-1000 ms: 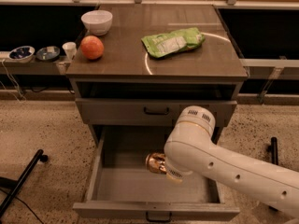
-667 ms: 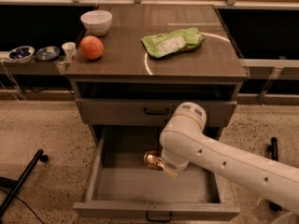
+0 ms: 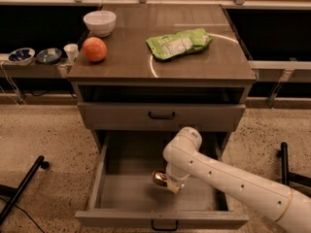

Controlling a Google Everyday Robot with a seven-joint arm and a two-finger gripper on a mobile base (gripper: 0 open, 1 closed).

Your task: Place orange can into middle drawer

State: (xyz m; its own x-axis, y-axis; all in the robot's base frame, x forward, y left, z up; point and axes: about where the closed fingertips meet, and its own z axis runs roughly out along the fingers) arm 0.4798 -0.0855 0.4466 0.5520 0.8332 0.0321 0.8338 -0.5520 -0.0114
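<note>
No writing could be read. The green bag (image 3: 179,43), on the bench (image 3: 121,64) well beyond the gripper (image 3: 166,181), carried illegible pale print. The gripper hung inside the middle drawer (image 3: 116,219).

Our white arm (image 3: 233,183) reaches in from the lower right, its long forearm slanting up and to the left to a rounded joint (image 3: 187,142). From there the wrist turns downward. Our gripper (image 3: 167,181) sits beneath it, mostly hidden by the wrist, lowered inside the middle drawer (image 3: 97,178) and clamped on the orange can (image 3: 158,177).
</note>
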